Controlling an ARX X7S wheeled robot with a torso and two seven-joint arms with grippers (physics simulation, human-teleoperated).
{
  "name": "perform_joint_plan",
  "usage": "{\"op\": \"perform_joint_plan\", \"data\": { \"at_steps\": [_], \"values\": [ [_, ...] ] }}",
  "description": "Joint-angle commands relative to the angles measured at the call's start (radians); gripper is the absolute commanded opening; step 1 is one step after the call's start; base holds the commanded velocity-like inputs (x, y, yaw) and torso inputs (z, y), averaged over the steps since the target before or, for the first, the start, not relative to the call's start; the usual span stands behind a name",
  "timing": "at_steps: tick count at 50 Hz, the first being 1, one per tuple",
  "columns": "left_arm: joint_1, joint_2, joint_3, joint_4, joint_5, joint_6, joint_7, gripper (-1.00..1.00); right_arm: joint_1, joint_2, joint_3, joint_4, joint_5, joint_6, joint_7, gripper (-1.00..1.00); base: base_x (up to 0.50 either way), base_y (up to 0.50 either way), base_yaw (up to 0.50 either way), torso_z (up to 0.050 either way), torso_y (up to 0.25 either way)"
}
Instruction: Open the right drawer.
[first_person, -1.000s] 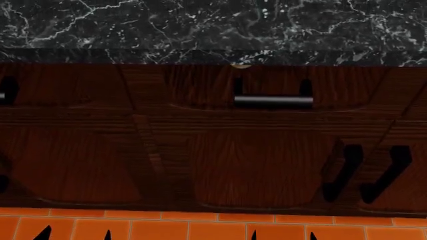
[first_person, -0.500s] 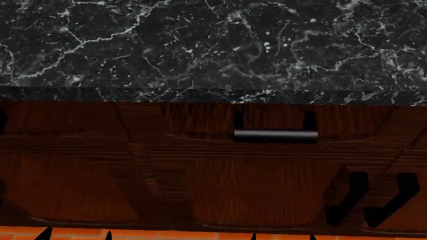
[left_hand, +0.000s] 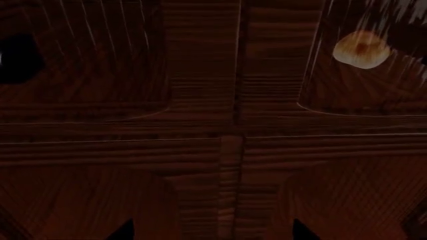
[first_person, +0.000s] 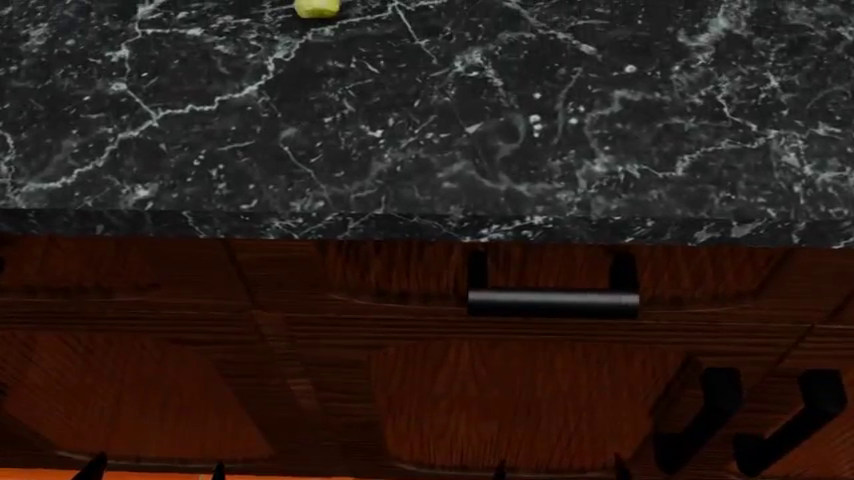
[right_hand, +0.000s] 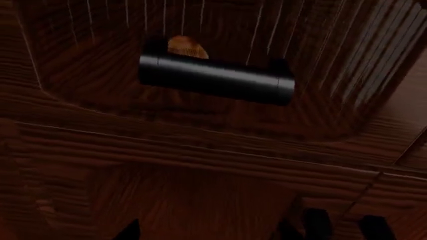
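One black marble desk (first_person: 400, 120) is filling the head view's upper half, carrying one small yellow-green object (first_person: 316, 8) cut off at the far edge. Beneath its front edge, the right drawer (first_person: 534, 275) is sitting shut, showing one bar handle (first_person: 553, 303) and one tan lump (right_hand: 187, 47). Two black door handles (first_person: 703, 405) are showing below right. Both tools are showing only dark tips, so I cannot tell their opening.

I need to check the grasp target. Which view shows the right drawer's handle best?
The right wrist view: the handle shows there, close and unobstructed, tan lump behind. The head view shows the handle whole but smaller, with both posts. The left wrist view shows the lump, and part of another drawer's handle at the left edge.
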Motion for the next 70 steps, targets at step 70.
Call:
{"op": "perform_joint_plan", "data": {
  "at_steps": [70],
  "values": [
    [0.003,-0.035,0.054,0.013,-0.06,-0.016,0.006,1.0,0.399,0.177,-0.533,0.043,-0.976,0.648,-0.094,1.0,0.0,0.0,0.0,0.0,0.0]
  ]
}}
